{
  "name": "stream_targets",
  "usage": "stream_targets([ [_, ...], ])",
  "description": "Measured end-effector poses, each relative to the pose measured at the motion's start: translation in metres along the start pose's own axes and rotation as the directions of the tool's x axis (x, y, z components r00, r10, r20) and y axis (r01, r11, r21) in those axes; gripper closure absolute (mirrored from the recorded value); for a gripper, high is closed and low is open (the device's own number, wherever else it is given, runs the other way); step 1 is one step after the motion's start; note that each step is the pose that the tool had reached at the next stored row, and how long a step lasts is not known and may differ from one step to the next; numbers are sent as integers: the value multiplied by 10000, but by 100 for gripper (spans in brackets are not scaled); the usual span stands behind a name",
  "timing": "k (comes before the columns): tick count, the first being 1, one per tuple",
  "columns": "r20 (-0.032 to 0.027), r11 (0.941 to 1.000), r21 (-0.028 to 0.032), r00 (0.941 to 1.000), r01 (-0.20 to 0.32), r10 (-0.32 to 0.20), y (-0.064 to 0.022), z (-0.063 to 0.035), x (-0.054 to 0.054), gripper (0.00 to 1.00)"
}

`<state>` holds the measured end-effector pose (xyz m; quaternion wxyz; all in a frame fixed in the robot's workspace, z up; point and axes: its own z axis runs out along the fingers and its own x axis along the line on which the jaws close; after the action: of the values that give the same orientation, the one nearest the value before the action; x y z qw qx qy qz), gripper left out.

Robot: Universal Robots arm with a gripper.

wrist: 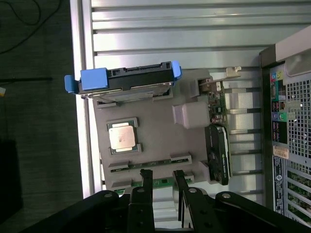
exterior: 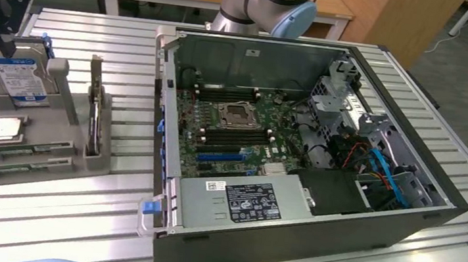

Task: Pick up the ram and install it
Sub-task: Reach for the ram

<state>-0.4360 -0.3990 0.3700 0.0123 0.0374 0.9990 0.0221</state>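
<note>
**Gripper [wrist: 162, 174] spread over the tray, ram not yet lifted**

Gripper fingers [wrist: 146, 178] stand apart and hold nothing. Seen from the wrist, they straddle a stretch of the ram [wrist: 163, 183], a green stick lying in the outermost slot of the grey tray [wrist: 155, 126].

The hard drive [exterior: 20, 77] stands upright in the tray and carries a blue-and-white label too small to read. The power supply [exterior: 244, 201] has a white and a dark sticker, both also unreadable. The dark expansion card [wrist: 217, 153] bears a green mark I cannot make out.

A processor chip [wrist: 121, 136] lies between the drive and the ram slots, and a second stick [exterior: 25, 149] fills the neighbouring slot. The open computer case [exterior: 252, 54] lies on the slatted table [exterior: 95, 29], to the exterior view's right of the tray, with its motherboard [exterior: 225, 136] exposed.
</note>
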Motion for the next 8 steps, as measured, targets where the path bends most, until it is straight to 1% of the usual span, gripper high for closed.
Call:
stream_targets([
  [5, 0, 10000, 0, 10000, 0, 0, 0, 0, 0, 71],
  [6, 0, 10000, 0, 10000, 0, 0, 0, 0, 0, 77],
  [7, 1, 10000, 0, 10000, 0, 0, 0, 0, 0, 77],
  [8, 0, 10000, 0, 10000, 0, 0, 0, 0, 0, 84],
])
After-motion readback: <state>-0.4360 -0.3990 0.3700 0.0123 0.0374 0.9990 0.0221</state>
